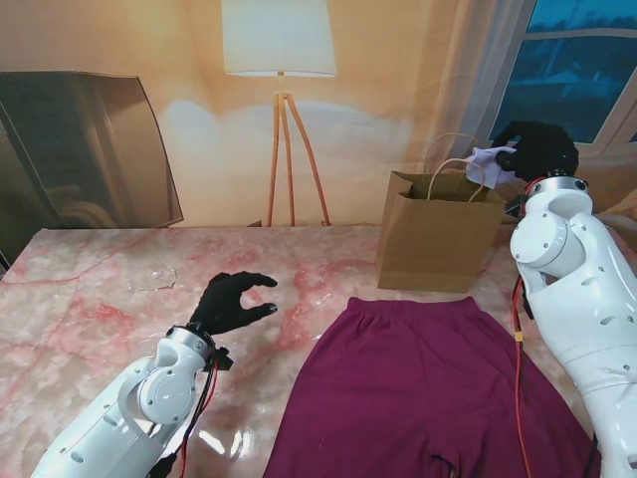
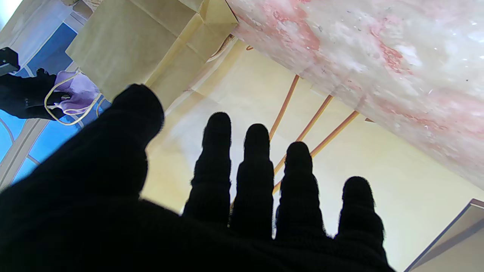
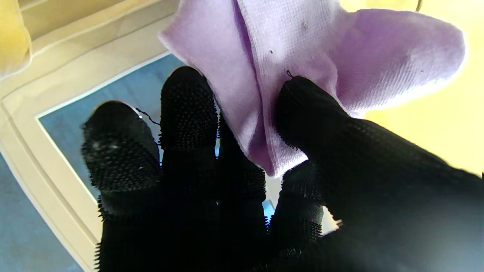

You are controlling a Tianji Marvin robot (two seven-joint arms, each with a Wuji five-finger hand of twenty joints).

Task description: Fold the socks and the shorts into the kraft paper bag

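Over the mouth of the kraft paper bag (image 1: 438, 234), at the far right of the table (image 1: 90, 269), my right hand (image 1: 537, 149) holds the pale lilac sock (image 1: 488, 164) up in the air, just beside the bag's loop handles (image 1: 450, 164). From the right wrist view the sock (image 3: 302, 49) is bunched into folds and pinched between the thumb (image 3: 317, 113) and the other fingers (image 3: 189, 109), with most of the fabric sticking out past the fingertips. The bag stands upright and open on the pink marbled table. Nearer to me, the maroon shorts (image 1: 428, 388) lie spread flat on the table, waistband toward the bag and close to its base; whether they touch it I cannot tell. My left hand (image 1: 231, 301) hovers over the table left of the shorts, well apart from the bag, gripping nothing; the left wrist view shows its fingers (image 2: 257, 170) stretched out and spread apart, thumb off to one side. That same view catches the bag (image 2: 124, 41) and the right hand (image 2: 26, 96) with the sock (image 2: 77, 90) beyond. Behind the table, a floor lamp (image 1: 279, 60) stands against the backdrop.
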